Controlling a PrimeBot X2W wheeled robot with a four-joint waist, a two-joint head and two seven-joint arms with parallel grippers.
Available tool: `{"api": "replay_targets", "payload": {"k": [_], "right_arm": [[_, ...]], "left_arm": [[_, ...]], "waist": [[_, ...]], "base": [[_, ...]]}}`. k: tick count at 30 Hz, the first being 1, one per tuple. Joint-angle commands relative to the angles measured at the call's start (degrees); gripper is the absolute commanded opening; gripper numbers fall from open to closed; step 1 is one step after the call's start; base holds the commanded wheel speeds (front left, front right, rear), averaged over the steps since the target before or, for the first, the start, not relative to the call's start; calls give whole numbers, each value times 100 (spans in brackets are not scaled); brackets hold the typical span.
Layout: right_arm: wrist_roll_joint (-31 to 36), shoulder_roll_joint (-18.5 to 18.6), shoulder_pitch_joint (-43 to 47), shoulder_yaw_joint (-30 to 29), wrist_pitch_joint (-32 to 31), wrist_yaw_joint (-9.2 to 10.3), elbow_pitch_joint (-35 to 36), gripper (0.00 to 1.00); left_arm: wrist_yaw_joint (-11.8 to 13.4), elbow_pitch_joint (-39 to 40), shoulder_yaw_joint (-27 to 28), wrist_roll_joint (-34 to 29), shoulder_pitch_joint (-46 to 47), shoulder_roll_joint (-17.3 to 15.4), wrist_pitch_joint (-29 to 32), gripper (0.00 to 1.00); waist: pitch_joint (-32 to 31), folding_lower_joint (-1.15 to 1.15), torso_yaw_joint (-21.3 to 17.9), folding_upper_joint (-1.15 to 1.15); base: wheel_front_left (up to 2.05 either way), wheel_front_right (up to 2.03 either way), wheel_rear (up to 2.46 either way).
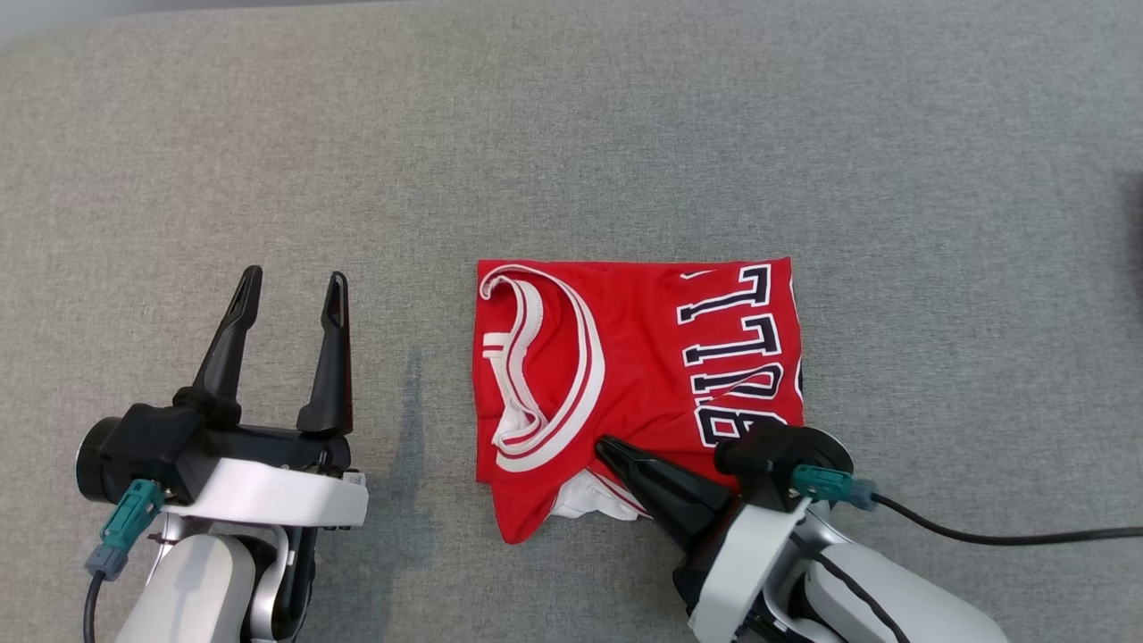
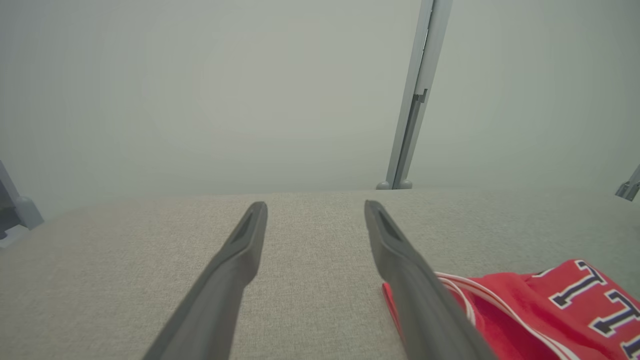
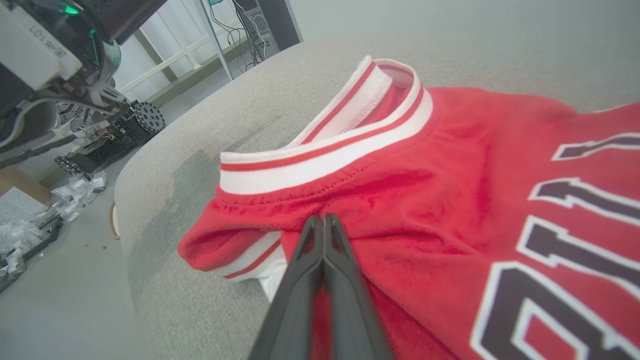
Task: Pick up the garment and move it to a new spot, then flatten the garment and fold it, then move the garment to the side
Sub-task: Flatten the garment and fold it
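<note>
Red garment [image 1: 643, 357], a jersey folded into a rectangle, lies flat on the grey fabric surface [image 1: 571, 134], well in from its far edge. The right gripper [image 1: 607, 446] has its fingers pressed together, tips on the garment's near edge. The left gripper [image 1: 295, 277] holds its fingers apart over bare surface beside the garment.

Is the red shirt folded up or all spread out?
Folded. The red shirt lies as a compact rectangle, with white-trimmed layers poking out from underneath at its near edge.
</note>
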State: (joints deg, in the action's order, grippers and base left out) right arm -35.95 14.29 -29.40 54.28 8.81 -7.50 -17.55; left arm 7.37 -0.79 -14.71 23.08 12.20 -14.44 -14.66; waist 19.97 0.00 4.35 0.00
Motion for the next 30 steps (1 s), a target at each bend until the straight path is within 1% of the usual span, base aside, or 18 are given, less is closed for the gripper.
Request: {"api": "replay_targets", "payload": {"k": [1, 5, 8, 14, 15, 17, 23, 24, 25, 27, 28, 30], "right_arm": [[-40, 57, 77, -29, -4, 3, 64, 0], [16, 184, 308, -326, 101, 3, 393, 0], [75, 237, 547, -764, 193, 3, 655, 0], [322, 200, 983, -2017, 298, 3, 978, 0], [419, 156, 1064, -2440, 313, 3, 1040, 0], [552, 126, 1142, -2847, 312, 3, 1058, 0], [966, 32, 1418, -3978, 261, 3, 1085, 0], [966, 32, 1418, -3978, 261, 3, 1085, 0], [1011, 14, 1466, -4157, 275, 3, 1098, 0], [1069, -57, 1574, -4451, 269, 3, 1140, 49], [1105, -75, 1622, -4590, 276, 3, 1159, 100], [1170, -132, 1722, -4769, 259, 3, 1206, 100]], "left_arm": [[-3, -3, 22, 17, -4, -39, -22, 100], [43, 0, 50, 37, -92, -65, -18, 100], [79, 19, 74, 53, -150, -91, 18, 100], [174, 114, 120, 53, -247, -164, 78, 100], [191, 143, 115, 47, -267, -179, 94, 100], [206, 169, 105, 40, -281, -198, 127, 100], [224, 223, 60, 28, -352, -230, 155, 100], [224, 223, 60, 28, -352, -230, 155, 100], [226, 225, 56, 30, -354, -236, 160, 100], [238, 237, 54, 38, -383, -247, 168, 100], [242, 237, 50, 43, -416, -255, 175, 100], [250, 239, 45, 52, -478, -265, 183, 100]], "waist": [[-17, 0, -13, 0], [-112, 0, -90, 0], [-211, 0, -163, 0], [-389, 0, -310, 0], [-426, 0, -347, 0], [-458, 0, -368, 0], [-548, 0, -384, 0], [-548, 0, -384, 0], [-564, 0, -385, 0], [-603, 0, -390, 0], [-628, 0, -397, 0], [-687, 0, -412, 0]], "base": [[0, 0, 0], [0, 0, 0], [0, 0, 0], [0, 0, 0], [0, 0, 0], [0, 0, 0], [0, 0, 0], [0, 0, 0], [0, 0, 0], [0, 0, 0], [0, 0, 0], [0, 0, 0]]}}
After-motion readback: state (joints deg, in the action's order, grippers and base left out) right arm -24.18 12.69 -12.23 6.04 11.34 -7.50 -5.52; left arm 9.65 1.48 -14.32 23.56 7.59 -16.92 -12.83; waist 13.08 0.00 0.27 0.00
